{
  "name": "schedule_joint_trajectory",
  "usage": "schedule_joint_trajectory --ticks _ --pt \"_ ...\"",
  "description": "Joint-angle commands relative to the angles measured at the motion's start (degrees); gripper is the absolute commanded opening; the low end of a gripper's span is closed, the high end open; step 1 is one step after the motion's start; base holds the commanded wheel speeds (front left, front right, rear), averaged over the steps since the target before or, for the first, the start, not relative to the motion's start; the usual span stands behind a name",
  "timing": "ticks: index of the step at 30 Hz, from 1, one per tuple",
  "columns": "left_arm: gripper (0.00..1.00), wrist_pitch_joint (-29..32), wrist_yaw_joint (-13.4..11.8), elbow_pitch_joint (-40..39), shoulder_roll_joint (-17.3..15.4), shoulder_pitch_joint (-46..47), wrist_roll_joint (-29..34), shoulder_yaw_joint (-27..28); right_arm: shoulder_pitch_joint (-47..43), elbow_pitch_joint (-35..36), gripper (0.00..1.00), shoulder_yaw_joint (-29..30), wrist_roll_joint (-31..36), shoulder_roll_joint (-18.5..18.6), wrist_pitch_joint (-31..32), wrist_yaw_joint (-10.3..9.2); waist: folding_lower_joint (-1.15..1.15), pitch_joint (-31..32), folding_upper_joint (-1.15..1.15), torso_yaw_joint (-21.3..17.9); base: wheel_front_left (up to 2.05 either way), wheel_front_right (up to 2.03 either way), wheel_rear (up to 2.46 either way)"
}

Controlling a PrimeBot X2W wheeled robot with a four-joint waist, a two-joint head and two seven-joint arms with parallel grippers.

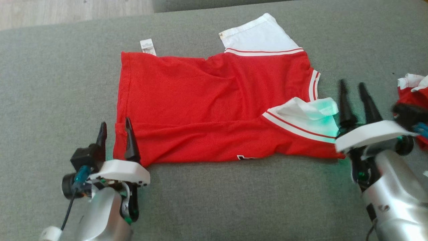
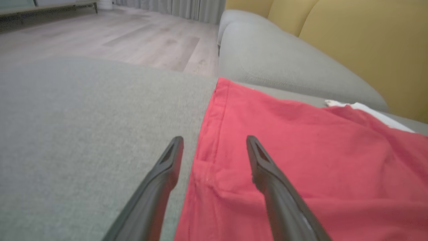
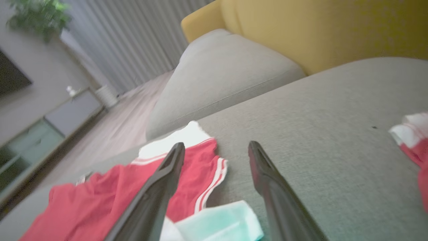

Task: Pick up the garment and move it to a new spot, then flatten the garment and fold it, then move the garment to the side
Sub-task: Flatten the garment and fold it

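I have the garment lying spread on the grey sofa seat, red body mostly flat, hem towards my left and collar end towards my right; the far sleeve lies out smooth, while the near sleeve is rumpled and turned over on itself; a white label sticks out at the far hem corner.

The left gripper sits at the near hem corner; its fingers are parted and hold nothing; in the left wrist view one finger is over bare seat and the other over red cloth, so they straddle the hem edge; I cannot tell whether the tips touch the fabric.

The right gripper is just beside the near sleeve, fingers likewise spread and empty; the right wrist view puts that sleeve beneath them, tinted green by the rig's light.

A second red-and-white garment lies bunched at the far right, apart from this one.

My reading of progress: the pick-up and move look done, and the flattening is largely done, bar the near sleeve and a long crease along the near edge; I see no clear fold yet; so the folding and the final shift to the side are left. Both grippers look placed to take the near edge.
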State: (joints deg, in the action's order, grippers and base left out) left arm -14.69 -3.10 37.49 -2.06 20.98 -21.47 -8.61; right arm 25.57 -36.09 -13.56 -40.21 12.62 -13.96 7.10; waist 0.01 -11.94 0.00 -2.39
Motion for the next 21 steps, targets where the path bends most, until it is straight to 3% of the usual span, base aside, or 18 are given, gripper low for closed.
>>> schedule_joint_trajectory --ticks 1,10,21 --pt "1.00 -0.3 -0.5 -4.2 -0.8 -0.6 1.6 2.7 0.9 1.4 1.00 -2.6 4.5 1.0 -0.9 0.39 -0.01 0.5 0.00 0.1 0.00 0.00 0.00" --pt "1.00 -0.3 2.1 -8.9 -0.8 -8.9 2.6 1.8 -9.0 9.3 1.00 3.5 24.1 -2.4 -1.0 0.39 -0.01 2.9 0.00 0.3 0.00 0.00 0.00" --pt "1.00 -0.3 4.7 -4.0 -0.8 -8.1 3.8 1.8 -13.8 6.5 1.00 6.6 29.3 -5.0 -1.0 0.39 -0.01 1.7 0.00 0.0 0.00 0.00 0.00"
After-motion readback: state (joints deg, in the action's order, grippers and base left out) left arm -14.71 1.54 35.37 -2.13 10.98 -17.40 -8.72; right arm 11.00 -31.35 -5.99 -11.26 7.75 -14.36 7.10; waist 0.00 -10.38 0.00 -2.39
